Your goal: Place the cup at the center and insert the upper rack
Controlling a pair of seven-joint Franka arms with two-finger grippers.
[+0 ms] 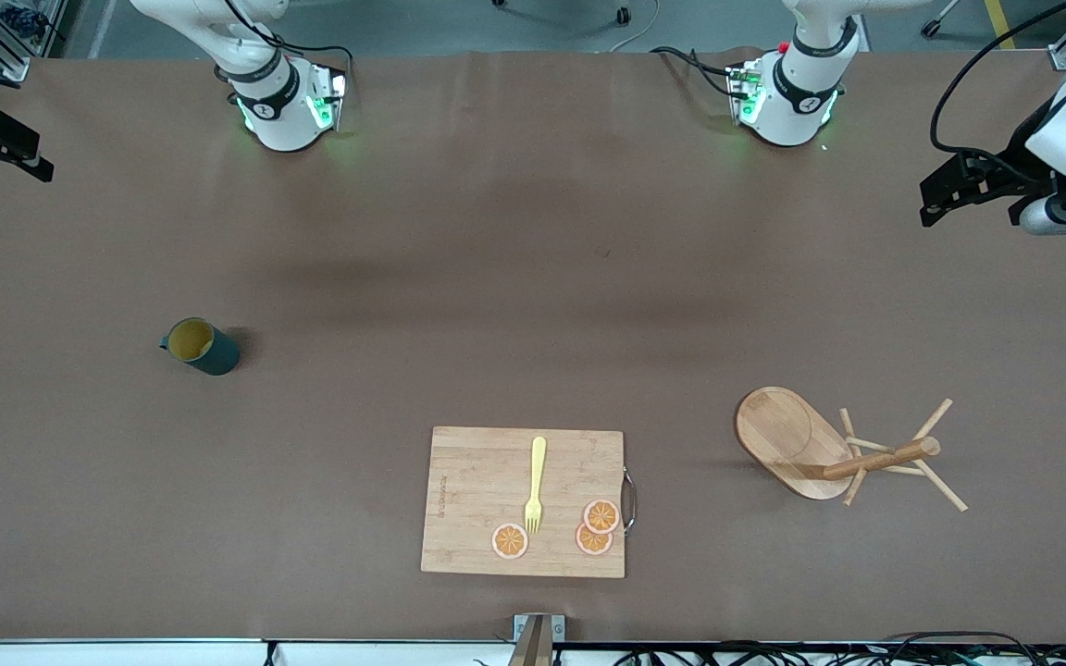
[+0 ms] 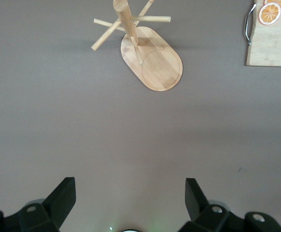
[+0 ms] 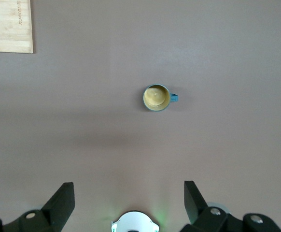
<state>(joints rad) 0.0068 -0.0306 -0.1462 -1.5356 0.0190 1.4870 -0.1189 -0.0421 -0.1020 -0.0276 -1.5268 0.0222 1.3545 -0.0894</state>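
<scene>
The cup, dark teal outside and mustard-yellow inside, stands upright toward the right arm's end of the table; the right wrist view shows it from above, the cup with its small handle. The upper rack, a light wooden mug tree, stands on its oval base toward the left arm's end, and its pegs spread near the post's top. My left gripper hangs open and empty above that end of the table. Over the cup's end, my right gripper is also open and empty. Neither gripper touches anything.
A rectangular wooden cutting board with a metal handle lies at the table's middle, near the front camera. On it lie a yellow fork and three orange slices. Bare brown table stretches between the cup and the rack.
</scene>
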